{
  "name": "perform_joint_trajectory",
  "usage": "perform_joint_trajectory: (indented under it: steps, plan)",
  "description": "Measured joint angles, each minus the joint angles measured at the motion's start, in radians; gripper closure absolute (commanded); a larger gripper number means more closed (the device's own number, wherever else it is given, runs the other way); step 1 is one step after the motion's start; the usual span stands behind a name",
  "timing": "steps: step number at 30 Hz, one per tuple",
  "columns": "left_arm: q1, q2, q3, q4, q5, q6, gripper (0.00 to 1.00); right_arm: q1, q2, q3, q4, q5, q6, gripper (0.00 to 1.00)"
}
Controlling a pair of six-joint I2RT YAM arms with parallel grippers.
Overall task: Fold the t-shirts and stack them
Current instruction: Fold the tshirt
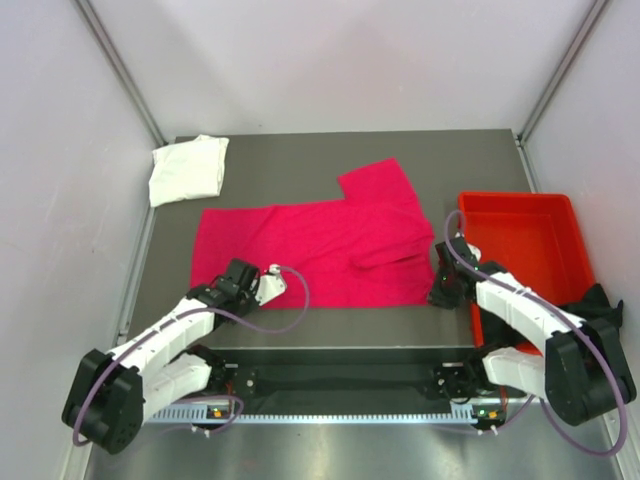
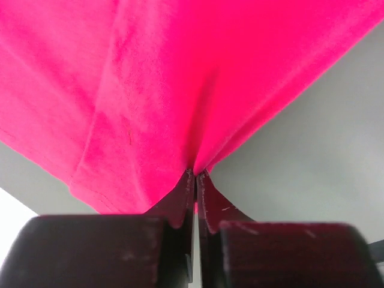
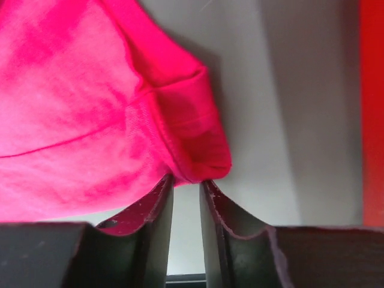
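A magenta-pink t-shirt [image 1: 320, 245] lies spread flat across the middle of the grey table, one sleeve pointing to the back. My left gripper [image 1: 243, 272] is at its near left hem and is shut on a pinch of the pink cloth [image 2: 180, 78], which peaks up into the closed tips [image 2: 196, 174]. My right gripper [image 1: 440, 292] is at the shirt's near right corner. Its jaws [image 3: 187, 183] stand a narrow gap apart, with the folded hem corner [image 3: 198, 150] resting across the tips. A white t-shirt [image 1: 187, 168] lies folded at the back left corner.
A red plastic bin [image 1: 530, 250] stands at the right edge of the table, just right of my right gripper; its wall [image 3: 372, 120] shows in the right wrist view. Something dark and cloth-like [image 1: 600, 300] lies beside the bin's near right corner. Grey walls enclose the table.
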Motion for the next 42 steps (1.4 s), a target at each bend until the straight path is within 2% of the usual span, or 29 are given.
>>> perform_joint_trajectory:
  steps: [9, 20, 27, 28, 29, 31, 32, 33, 34, 35, 39, 42]
  plan:
    - [0.0, 0.011, -0.004, -0.043, -0.013, 0.063, 1.0, -0.042, -0.043, -0.003, -0.011, -0.003, -0.019, 1.0]
    - [0.0, -0.048, 0.011, -0.195, 0.04, 0.114, 1.0, -0.059, -0.08, -0.018, -0.077, -0.063, -0.026, 1.0]
    - [0.0, -0.055, 0.074, -0.298, 0.072, 0.164, 1.0, -0.063, -0.214, -0.044, -0.175, -0.138, 0.009, 1.0]
    - [0.0, -0.055, 0.085, -0.312, 0.082, 0.169, 0.95, -0.063, -0.232, -0.048, -0.198, -0.143, 0.012, 0.99]
    - [0.0, -0.055, 0.097, -0.327, 0.092, 0.177, 0.87, -0.063, -0.252, -0.048, -0.224, -0.144, 0.02, 0.88]
    - [0.0, -0.053, 0.118, -0.354, 0.11, 0.193, 0.49, -0.063, -0.29, -0.048, -0.262, -0.142, 0.031, 0.72]
    - [0.0, -0.051, 0.127, -0.365, 0.119, 0.199, 0.41, -0.063, -0.306, -0.048, -0.277, -0.141, 0.035, 0.58]
    - [0.0, -0.046, 0.136, -0.377, 0.126, 0.199, 0.29, -0.063, -0.321, -0.047, -0.293, -0.14, 0.039, 0.54]
    - [0.0, -0.038, 0.146, -0.391, 0.129, 0.199, 0.27, -0.063, -0.332, -0.046, -0.306, -0.138, 0.037, 0.52]
    - [0.0, -0.028, 0.16, -0.407, 0.134, 0.2, 0.02, -0.063, -0.337, -0.041, -0.319, -0.138, 0.034, 0.5]
    - [0.002, -0.001, 0.256, -0.479, 0.138, 0.187, 0.01, -0.063, -0.335, 0.056, -0.35, -0.11, 0.006, 0.44]
    - [0.024, 0.015, 0.401, -0.51, 0.148, 0.171, 0.01, -0.063, -0.283, 0.217, -0.328, -0.093, -0.069, 0.4]
